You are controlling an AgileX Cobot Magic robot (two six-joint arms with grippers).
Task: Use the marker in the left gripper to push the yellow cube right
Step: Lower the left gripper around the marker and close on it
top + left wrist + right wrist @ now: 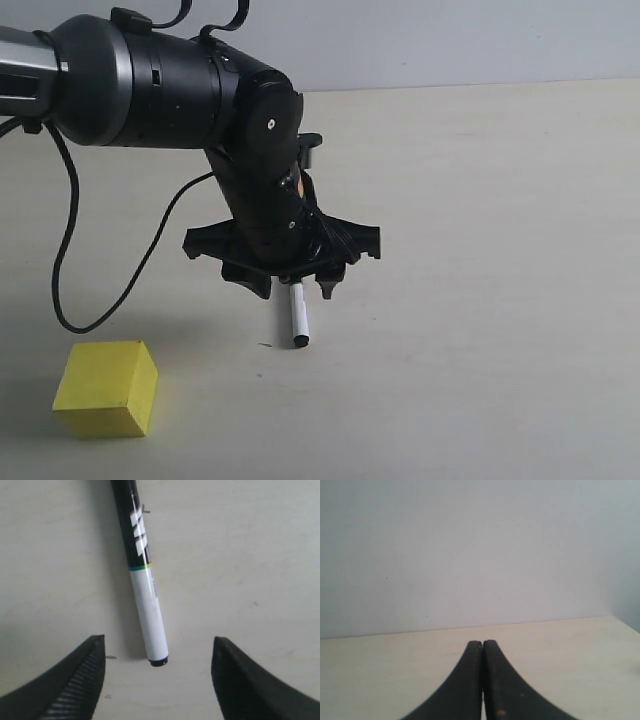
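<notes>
My left gripper (pixel 294 288) is hanging with its jaws spread wide, gripping nothing. The marker (pixel 145 580) is lying loose, its white end pointing into the gap between them. The yellow cube (pixel 105 388) is sitting well apart, outside my jaws.

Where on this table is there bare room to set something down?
The table's right side, past the marker and left gripper, is bare. So is the front strip between the yellow cube and the marker. Crowded: under the left gripper's open jaws, and where the cable loops behind the cube.
</notes>
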